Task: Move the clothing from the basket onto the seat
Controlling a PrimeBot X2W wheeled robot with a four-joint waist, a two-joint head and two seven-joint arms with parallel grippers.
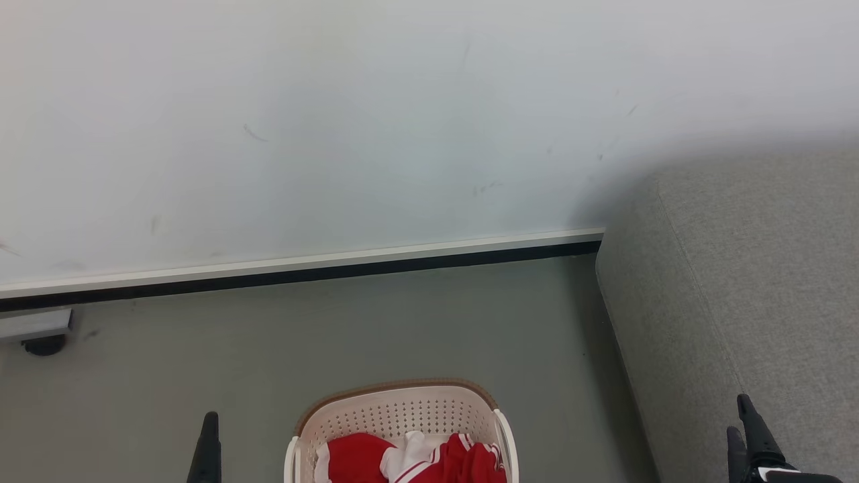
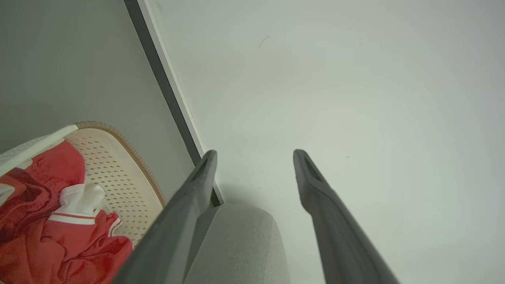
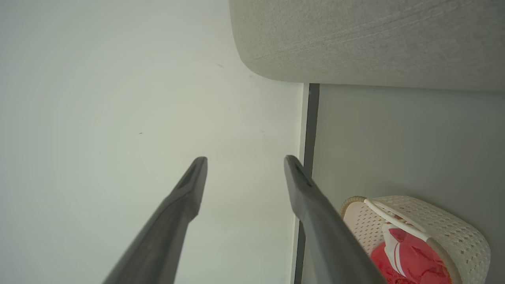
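Left wrist view: my left gripper has its two fingers spread apart with nothing between them, just the wall behind. Off to the side the basket sits on the floor, a bit out from the floor's wall edge, with the clothing bunched up inside it. A rounded corner of the seat pokes in past my fingers.

Right wrist view: my right gripper is spread apart too and holds nothing. The basket is off beside it, red stuff inside.

Head view: the basket is on the floor, near the seat's side but not touching it. One left finger is over bare floor beside the basket, and the right gripper is over the seat.
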